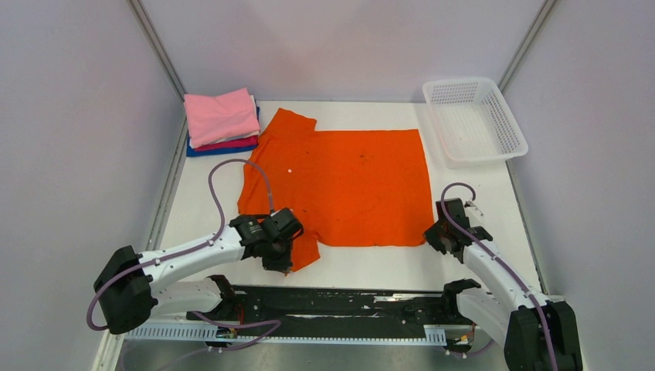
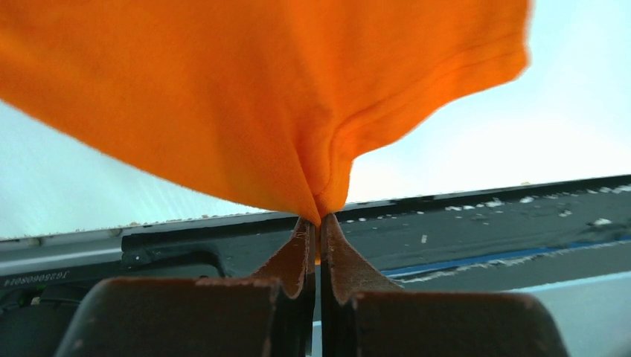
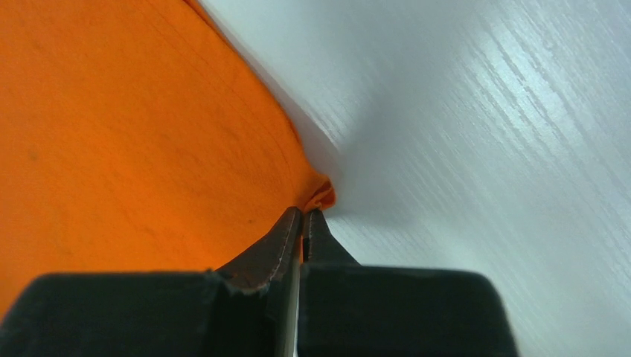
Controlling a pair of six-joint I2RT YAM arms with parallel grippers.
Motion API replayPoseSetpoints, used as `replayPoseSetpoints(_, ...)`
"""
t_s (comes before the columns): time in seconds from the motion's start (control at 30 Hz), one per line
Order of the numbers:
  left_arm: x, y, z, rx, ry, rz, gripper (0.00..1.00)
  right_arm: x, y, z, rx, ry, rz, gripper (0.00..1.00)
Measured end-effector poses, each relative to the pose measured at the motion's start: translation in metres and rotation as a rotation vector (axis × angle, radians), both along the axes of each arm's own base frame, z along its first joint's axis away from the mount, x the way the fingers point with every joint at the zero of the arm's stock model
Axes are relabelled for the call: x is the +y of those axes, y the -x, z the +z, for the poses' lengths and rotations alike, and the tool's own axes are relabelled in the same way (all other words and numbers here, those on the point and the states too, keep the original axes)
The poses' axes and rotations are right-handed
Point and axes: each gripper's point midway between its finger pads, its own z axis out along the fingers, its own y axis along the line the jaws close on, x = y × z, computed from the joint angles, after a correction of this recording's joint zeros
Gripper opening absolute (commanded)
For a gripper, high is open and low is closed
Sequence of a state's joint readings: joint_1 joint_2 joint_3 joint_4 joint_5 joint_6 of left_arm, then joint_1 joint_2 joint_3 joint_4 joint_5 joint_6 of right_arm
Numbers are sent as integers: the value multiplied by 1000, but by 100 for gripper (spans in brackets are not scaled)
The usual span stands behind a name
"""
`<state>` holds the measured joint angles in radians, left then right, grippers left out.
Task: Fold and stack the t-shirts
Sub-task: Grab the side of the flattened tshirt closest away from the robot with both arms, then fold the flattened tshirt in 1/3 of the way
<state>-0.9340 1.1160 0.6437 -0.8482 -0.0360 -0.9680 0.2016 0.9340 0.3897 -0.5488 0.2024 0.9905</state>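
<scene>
Left wrist view: left gripper (image 2: pixel 318 219), jaws closed on the orange t-shirt (image 2: pixel 260 89) at its near left corner. Right gripper (image 3: pixel 303 217): closed on the near right hem corner. Shirt: spread flat mid-table (image 1: pixel 363 267). Raise both your corners level and together, so the fold lands square. Folded stack (image 1: pixel 222 120): far left corner.

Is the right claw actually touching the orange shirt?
Touching. The right wrist view shows the right gripper pinching a corner of the orange shirt.

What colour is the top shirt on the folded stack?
Pink top shirt, best seen in the top external view.
</scene>
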Motion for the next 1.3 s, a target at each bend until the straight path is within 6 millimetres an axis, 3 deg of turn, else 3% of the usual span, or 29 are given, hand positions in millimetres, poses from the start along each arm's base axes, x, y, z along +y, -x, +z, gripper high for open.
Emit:
replayPoseSetpoints(0.17,-22,-27,26,-79,73,-31,0,6,-8,13,-20,2,71,0)
replayPoseSetpoints(0.27,-23,-47,32,-110,91,-12,0,11,-18,25,-40,0,108,0)
replayPoseSetpoints(0.43,-20,-87,43,-159,136,52,0,16,-35,37,-45,12,159,0)
replayPoseSetpoints(0.63,-29,-149,69,-243,253,101,0,20,-53,46,-48,31,207,2)
replayPoseSetpoints(0.83,-10,-207,72,-286,304,203,0,19,-69,52,-45,56,243,1)
replayPoseSetpoints(1.03,10,-228,73,-317,313,253,0,12,-85,59,-47,79,251,2)
replayPoseSetpoints(1.3,17,-250,94,-418,305,228,0,8,-103,66,-57,75,244,1)
